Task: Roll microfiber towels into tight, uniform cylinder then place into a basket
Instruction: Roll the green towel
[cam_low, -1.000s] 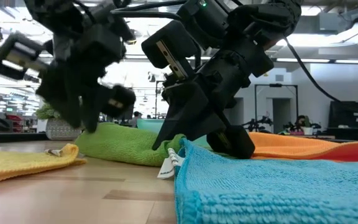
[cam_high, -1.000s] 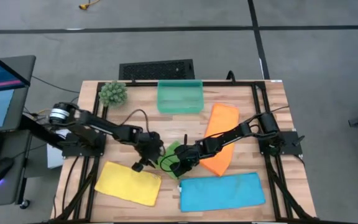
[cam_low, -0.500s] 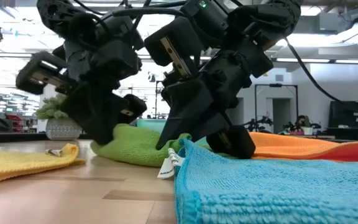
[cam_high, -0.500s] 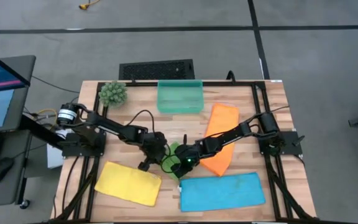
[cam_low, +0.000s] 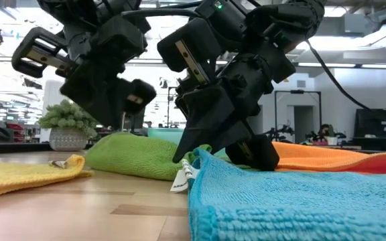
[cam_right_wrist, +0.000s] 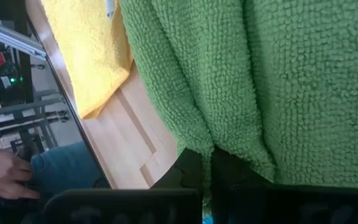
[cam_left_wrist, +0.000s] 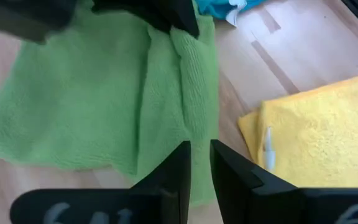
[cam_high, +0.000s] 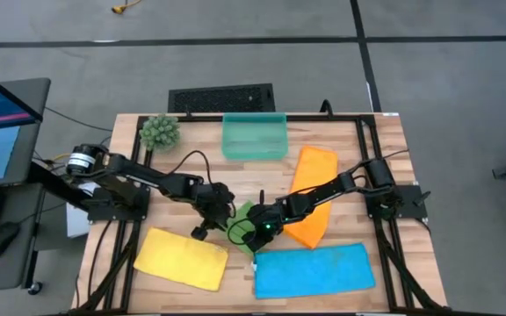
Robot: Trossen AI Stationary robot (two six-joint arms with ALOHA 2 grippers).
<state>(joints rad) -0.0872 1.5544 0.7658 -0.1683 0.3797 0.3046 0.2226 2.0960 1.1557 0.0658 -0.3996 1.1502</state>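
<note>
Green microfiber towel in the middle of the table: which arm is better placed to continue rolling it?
Probably the right. The right gripper is shut on the edge of the green microfiber towel, pinching a fold. The left gripper hangs above the cloth, holding nothing, its fingers nearly together.

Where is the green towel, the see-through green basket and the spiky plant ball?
green towel (cam_low: 136,155): low view, on its humped top.
basket (cam_high: 254,138): high view, on its see-through floor.
plant ball (cam_high: 160,132): high view, on the middle of its spikes.
</note>
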